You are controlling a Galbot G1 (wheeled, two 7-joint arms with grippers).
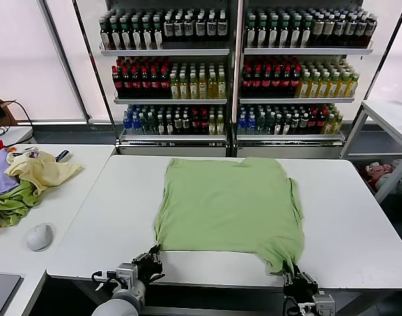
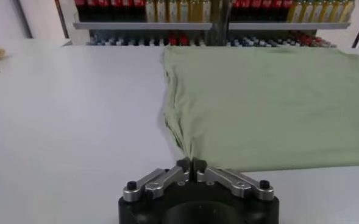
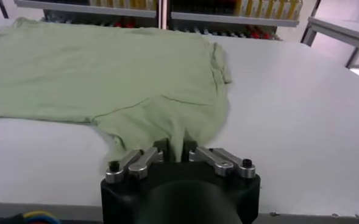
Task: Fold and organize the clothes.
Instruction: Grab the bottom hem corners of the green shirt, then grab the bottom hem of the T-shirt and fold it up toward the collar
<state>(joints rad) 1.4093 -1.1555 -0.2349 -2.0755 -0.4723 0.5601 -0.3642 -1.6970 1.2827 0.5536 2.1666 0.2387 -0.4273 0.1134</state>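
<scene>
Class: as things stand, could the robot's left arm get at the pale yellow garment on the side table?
Probably not now. The left gripper is shut on the light green cotton shirt; the pale yellow garment lies apart, well off to the left on the side table.

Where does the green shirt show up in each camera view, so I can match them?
Head view: the shirt lies spread at the table's centre, both near corners pinched.
Left wrist view: shirt fills the right side, one corner in the left gripper.
Right wrist view: shirt fills the upper left, one corner in the right gripper.
Shared landmark: the bottle shelves behind the table.
</scene>
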